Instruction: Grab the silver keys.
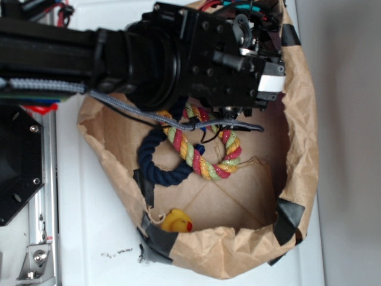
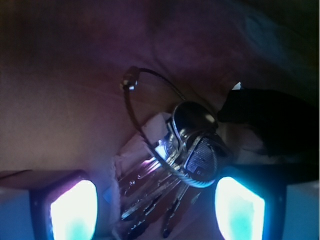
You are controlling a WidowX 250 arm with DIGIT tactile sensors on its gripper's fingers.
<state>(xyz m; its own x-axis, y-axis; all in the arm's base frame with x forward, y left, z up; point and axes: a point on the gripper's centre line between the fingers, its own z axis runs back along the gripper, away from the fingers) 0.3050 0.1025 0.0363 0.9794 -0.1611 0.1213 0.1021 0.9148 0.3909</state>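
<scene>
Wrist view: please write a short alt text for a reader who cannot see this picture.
A bunch of silver keys on a thin wire ring lies between the two glowing fingertips of the open gripper, seen close up in dim purple light. The keys rest on a brown paper surface, and a dark shape sits at the right.

Keys (image 2: pixel 192 150): your shiny silver-grey bunch, wire ring.
Twisted rope (image 1: pixel 205 158): red, yellow, green stripes.
Other rope (image 1: pixel 156 159): navy.
Duck (image 1: pixel 177 221): yellow, red beak.
Bag (image 1: pixel 238 250): brown paper, black tape.
</scene>
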